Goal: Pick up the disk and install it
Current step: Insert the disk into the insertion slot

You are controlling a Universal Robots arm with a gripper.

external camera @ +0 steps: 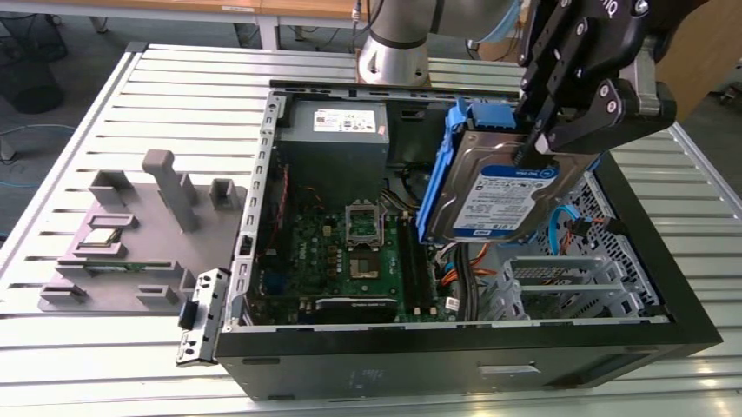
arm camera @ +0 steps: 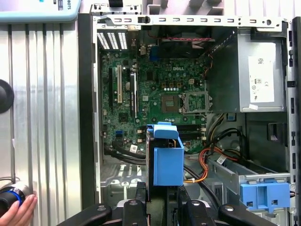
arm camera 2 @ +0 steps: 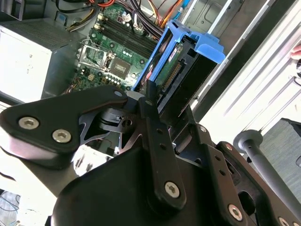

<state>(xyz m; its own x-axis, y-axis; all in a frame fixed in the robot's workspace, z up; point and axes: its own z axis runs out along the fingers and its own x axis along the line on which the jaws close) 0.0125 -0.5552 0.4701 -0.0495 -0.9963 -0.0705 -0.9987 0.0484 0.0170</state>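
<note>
Since the disk [external camera: 496, 191] hangs free right of centre in the exterior view, touching nothing but my tool, I judge the pick-up done and the install not yet done. It stands almost on edge with its label toward the camera, over the right half of the open computer case [external camera: 464, 352]. My gripper [external camera: 536, 149] is clamped on its upper edge. In the first wrist view the motherboard [arm camera: 155, 89] lies beyond it, a lone blue bracket [arm camera: 264, 194] sits inside the case, and a person's hand [arm camera: 16, 212] rests outside the case.
</note>
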